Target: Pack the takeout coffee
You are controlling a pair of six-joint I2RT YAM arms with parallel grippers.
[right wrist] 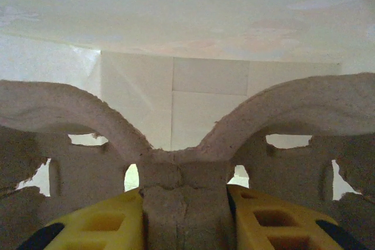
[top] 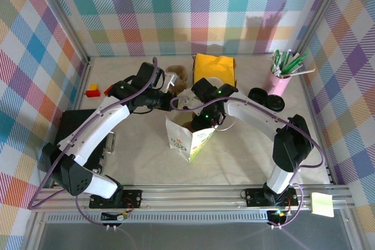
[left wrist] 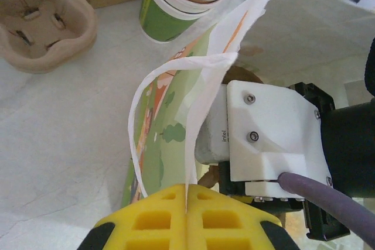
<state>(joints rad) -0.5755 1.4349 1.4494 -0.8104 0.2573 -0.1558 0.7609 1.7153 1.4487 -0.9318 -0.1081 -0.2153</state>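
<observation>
The left claw [left wrist: 186, 203] is pressed together on the thin white top edge of the paper bag [top: 188, 140], its yellow fingers [left wrist: 153, 222] pinching the sheet so that the edge loops upward from them in the left wrist view. The bag, white with a green printed side, stands upright near the middle of the desk [top: 252, 153] with its mouth open. The right claw [right wrist: 184, 203] reaches down into that mouth and grips the central ridge of a pulp cup tray [right wrist: 187, 162], with the bag's white inner walls behind it. The takeout coffee [left wrist: 179, 1], white at the rim and green below, stands upright on the desk outside the bag, just beyond its raised edge. To its left a second pulp tray [left wrist: 35, 21] lies on the desk, and a yellow box [top: 214, 68] sits behind.
</observation>
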